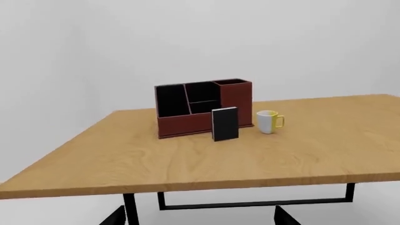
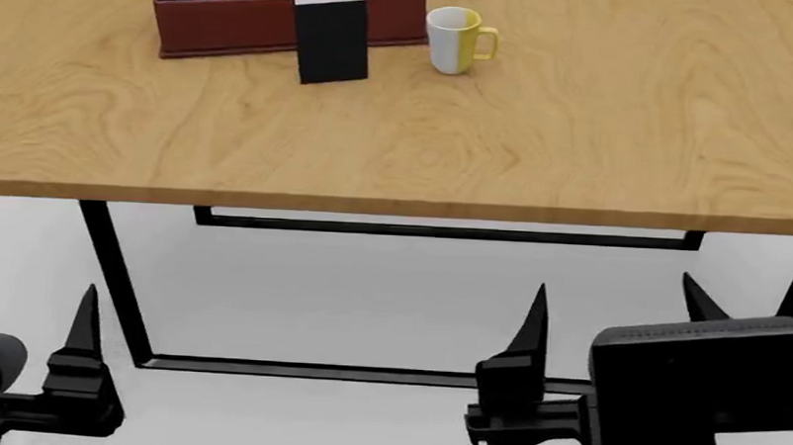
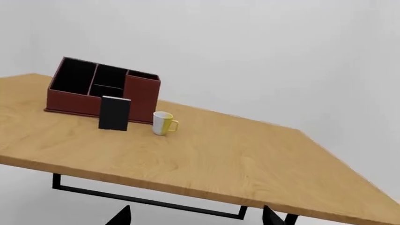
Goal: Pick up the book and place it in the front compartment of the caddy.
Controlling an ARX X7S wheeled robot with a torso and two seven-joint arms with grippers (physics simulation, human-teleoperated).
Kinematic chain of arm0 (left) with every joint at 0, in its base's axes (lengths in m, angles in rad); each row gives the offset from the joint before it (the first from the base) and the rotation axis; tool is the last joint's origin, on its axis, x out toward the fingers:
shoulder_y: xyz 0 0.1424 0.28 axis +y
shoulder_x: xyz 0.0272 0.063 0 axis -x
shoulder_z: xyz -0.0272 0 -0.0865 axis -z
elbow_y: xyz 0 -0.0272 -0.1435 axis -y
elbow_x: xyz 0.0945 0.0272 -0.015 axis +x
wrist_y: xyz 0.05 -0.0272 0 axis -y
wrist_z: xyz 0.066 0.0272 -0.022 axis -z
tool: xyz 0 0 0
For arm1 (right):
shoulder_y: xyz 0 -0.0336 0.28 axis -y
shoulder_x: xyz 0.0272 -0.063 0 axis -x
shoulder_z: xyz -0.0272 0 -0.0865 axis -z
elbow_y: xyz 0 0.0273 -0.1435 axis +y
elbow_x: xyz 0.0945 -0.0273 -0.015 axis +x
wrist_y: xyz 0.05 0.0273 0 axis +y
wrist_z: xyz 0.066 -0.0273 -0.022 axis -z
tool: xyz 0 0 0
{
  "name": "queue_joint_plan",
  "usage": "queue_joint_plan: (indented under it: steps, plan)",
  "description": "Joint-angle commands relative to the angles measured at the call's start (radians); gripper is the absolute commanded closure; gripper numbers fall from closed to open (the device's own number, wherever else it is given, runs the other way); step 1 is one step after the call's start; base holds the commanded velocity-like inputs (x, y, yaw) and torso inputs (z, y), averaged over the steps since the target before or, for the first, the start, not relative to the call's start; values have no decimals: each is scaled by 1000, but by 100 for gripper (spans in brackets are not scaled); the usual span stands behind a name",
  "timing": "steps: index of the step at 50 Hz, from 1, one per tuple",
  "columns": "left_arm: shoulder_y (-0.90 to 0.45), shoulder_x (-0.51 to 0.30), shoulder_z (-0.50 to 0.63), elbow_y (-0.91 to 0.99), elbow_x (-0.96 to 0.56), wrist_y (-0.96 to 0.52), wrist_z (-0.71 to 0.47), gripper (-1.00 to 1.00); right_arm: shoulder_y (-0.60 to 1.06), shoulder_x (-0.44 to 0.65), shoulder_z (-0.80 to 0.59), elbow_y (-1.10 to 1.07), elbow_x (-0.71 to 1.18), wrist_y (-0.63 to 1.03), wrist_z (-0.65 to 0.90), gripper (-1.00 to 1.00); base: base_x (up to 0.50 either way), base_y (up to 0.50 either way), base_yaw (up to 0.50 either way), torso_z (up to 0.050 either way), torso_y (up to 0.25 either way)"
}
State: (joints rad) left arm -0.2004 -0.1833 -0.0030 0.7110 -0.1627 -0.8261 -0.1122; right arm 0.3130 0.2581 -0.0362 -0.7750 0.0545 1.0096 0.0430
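Observation:
The black book (image 2: 332, 39) stands upright on the wooden table, right in front of the reddish-brown caddy (image 2: 225, 29). The book also shows in the left wrist view (image 1: 225, 124) and the right wrist view (image 3: 114, 113), and so does the caddy (image 1: 181, 125) (image 3: 72, 103), with its black compartments open at the top. My left gripper (image 1: 198, 218) is open and empty. My right gripper (image 2: 616, 290) (image 3: 196, 216) is open and empty. Both hang below and in front of the table's near edge, far from the book.
A white-and-yellow mug (image 2: 453, 40) stands just right of the book, its handle pointing right. The wooden table (image 2: 505, 137) rests on a black metal frame (image 2: 118, 272), with a crossbar under the near edge. One left fingertip (image 2: 86, 316) shows at the lower left.

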Motion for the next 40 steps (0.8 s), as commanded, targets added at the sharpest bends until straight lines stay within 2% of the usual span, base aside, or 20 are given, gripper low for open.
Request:
queue_joint_plan:
  steps: [1,22,32,40]
  plan:
    - [-16,-12,-8,39,-12,-45,-7,-100,9,15,-17,-60,-6,44,18,-100,0,500,0,0,0]
    - [-47,-18,10,39,-25,-63,-18,-100,17,16,-18,-41,-5,33,32,-100,0,494,0,0,0]
    - [-41,-22,12,47,-31,-63,-23,-100,27,-30,51,-46,57,60,4,-100,0,-4,0,0,0]
    - [-35,-25,13,50,-35,-56,-26,-100,31,-22,37,-55,57,82,10,-100,500,0,0,0,0]
